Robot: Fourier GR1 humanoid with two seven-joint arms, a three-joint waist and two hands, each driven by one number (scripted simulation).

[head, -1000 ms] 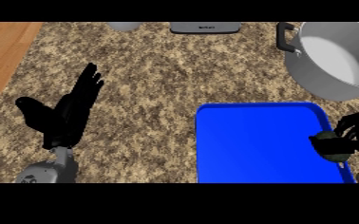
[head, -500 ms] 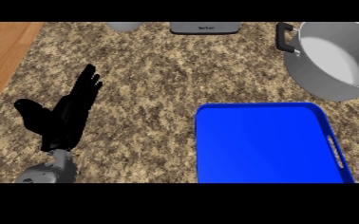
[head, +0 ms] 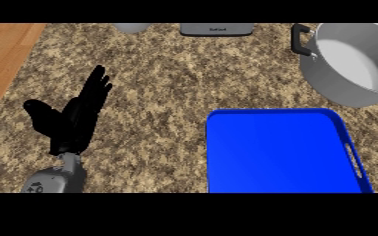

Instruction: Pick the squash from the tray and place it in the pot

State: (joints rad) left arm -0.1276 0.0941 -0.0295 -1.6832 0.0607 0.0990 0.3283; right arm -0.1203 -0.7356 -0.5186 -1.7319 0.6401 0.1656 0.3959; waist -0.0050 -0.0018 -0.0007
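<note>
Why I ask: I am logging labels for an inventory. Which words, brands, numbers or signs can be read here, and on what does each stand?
Grey device at the counter's far edge: a short dark marking on its front, too small and blurred to read.
Blue tray: no text.
Pot: no text.
Nothing else in view bears readable writing.

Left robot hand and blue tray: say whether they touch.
Apart. The head view shows speckled counter between the left robot hand and the blue tray.
</note>
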